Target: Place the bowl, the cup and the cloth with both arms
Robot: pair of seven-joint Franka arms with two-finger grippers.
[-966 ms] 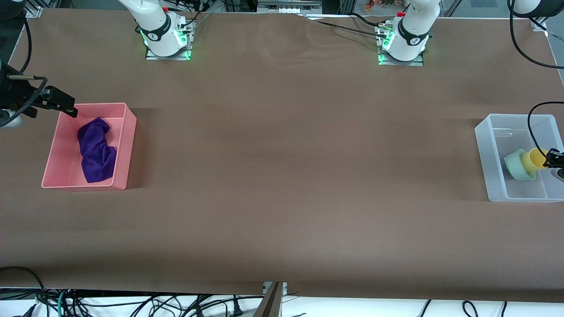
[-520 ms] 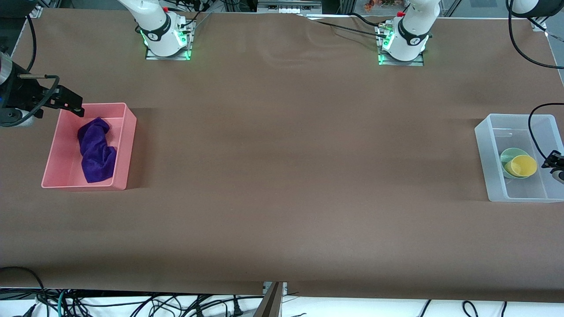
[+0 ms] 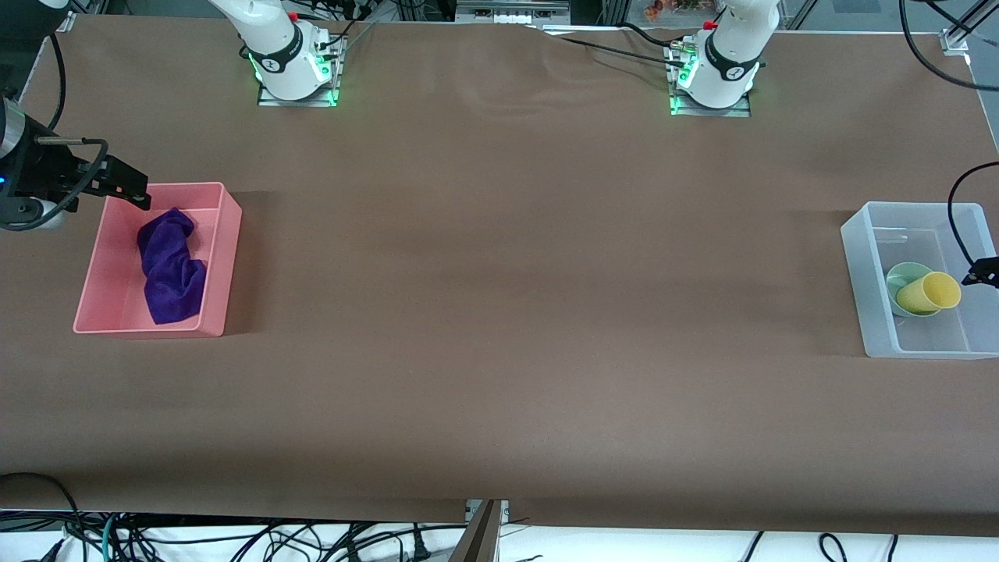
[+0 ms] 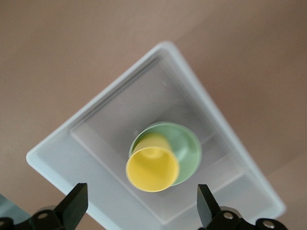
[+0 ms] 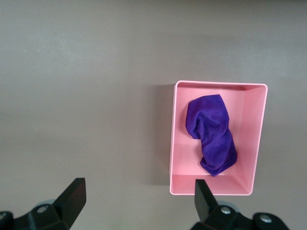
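Note:
The mint-green bowl (image 3: 903, 282) stands in the clear bin (image 3: 858, 265) at the left arm's end of the table. The yellow cup (image 3: 929, 293) leans tilted inside the bowl. My left gripper (image 3: 982, 273) hangs open over that bin's outer edge, holding nothing. In the left wrist view the cup (image 4: 152, 168) and the bowl (image 4: 187, 143) lie below the open gripper (image 4: 141, 211). The purple cloth (image 3: 168, 265) lies crumpled in the pink bin (image 3: 226, 265) at the right arm's end. My right gripper (image 3: 133, 187) is open and empty above that bin's corner. The right wrist view shows the cloth (image 5: 211, 134) too.
Brown table cover runs between the two bins. The arm bases (image 3: 293, 66) (image 3: 714, 74) stand along the table's edge farthest from the front camera. Cables (image 3: 960, 226) hang over the clear bin. The pink bin (image 5: 211, 184) sits past my right gripper (image 5: 139, 201).
My left gripper opened and let go of the cup and bowl, which settled from tilted into the clear bin. It then drew up and outward. The right gripper barely moved.

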